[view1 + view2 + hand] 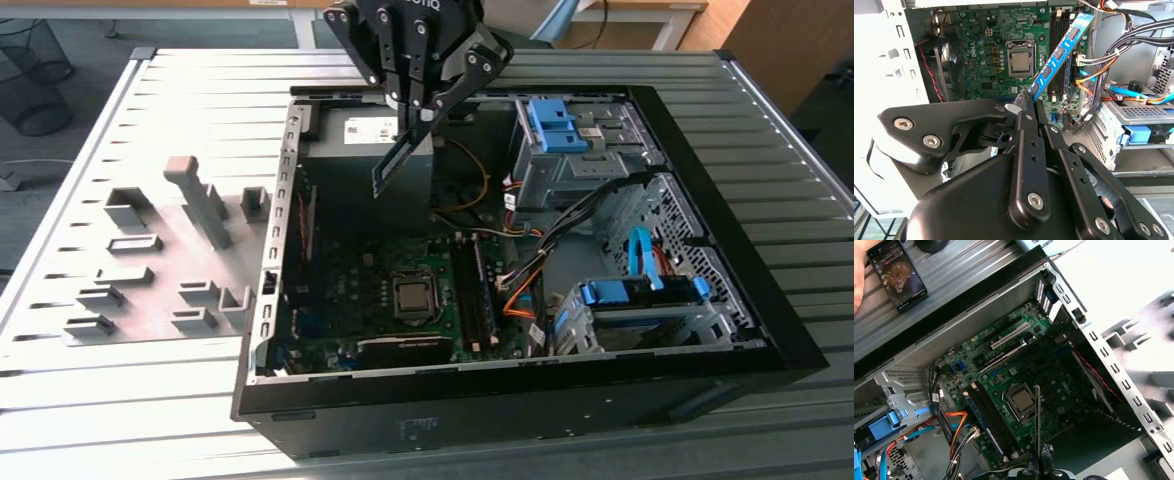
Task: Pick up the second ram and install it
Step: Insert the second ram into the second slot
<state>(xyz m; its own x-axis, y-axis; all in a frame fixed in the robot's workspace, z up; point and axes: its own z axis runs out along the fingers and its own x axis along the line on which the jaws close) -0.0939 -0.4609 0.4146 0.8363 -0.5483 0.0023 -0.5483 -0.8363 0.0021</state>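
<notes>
**rigwatcher:** where's the second ram [402, 155] at right now; seated or not?

**boardnerd:** not seated; it's hanging in the air over the open case [507, 415], above the back half of the board; the gripper [422, 112] is clamped onto the stick's upper end and has nothing else in it

**rigwatcher:** which way does it point though?

**boardnerd:** the long axis drops down from the claw and slopes a bit toward the exterior view's left; the free end is the low one. In the second wrist view the blue face runs straight out from the claw toward the board; in the first wrist view you only get it edge-on, a thin line by the CPU socket [1020, 401]

**rigwatcher:** and the slots?

**boardnerd:** the memory slots [474, 290] lie flat on the motherboard [334, 300], just beside the socket; they're lower than the stick's free end, toward the exterior view's right and nearer the case front; well apart, no contact. My read: the stick stands steep while the slots lie flat, so the two axes are nowhere near lined up
</notes>
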